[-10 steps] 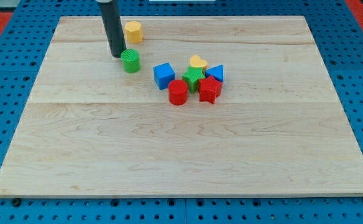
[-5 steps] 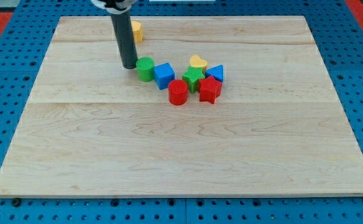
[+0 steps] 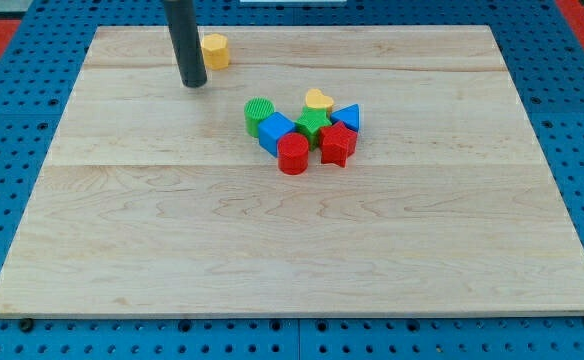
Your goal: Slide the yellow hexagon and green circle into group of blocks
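The yellow hexagon [image 3: 215, 50] sits alone near the view's top left of the wooden board. My tip [image 3: 193, 84] stands just left of and below it, not touching. The green circle [image 3: 259, 116] rests against the blue cube [image 3: 276, 132] at the left edge of the group. The group also holds a red cylinder [image 3: 293, 154], a green block [image 3: 313, 126], a yellow heart [image 3: 319, 101], a blue triangle [image 3: 346, 117] and a red star [image 3: 336, 146].
The wooden board [image 3: 292, 240] lies on a blue pegboard surface [image 3: 2, 200]. The group sits slightly above the board's middle.
The green circle was pushed right into the blue cube, which shifted into the group. My tip then drew back up and left toward the yellow hexagon.
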### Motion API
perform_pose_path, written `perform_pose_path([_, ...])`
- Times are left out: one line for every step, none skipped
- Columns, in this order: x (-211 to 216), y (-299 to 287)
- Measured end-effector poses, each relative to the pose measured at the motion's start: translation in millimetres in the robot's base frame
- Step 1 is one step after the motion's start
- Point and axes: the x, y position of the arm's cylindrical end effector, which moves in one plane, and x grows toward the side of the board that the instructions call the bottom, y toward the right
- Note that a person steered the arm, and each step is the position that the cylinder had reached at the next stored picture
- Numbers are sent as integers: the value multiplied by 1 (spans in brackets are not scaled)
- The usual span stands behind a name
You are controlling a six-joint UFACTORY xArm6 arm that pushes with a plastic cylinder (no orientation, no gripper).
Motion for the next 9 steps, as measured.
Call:
perform_pose_path([-40, -20])
perform_pose_path([-58, -15])
perform_pose_path([-49, 25])
perform_pose_path([-15, 56])
perform_pose_path([-5, 79])
perform_pose_path([-11, 87])
perform_pose_path([7, 87])
perform_pose_path([35, 88])
perform_pose_path([45, 106])
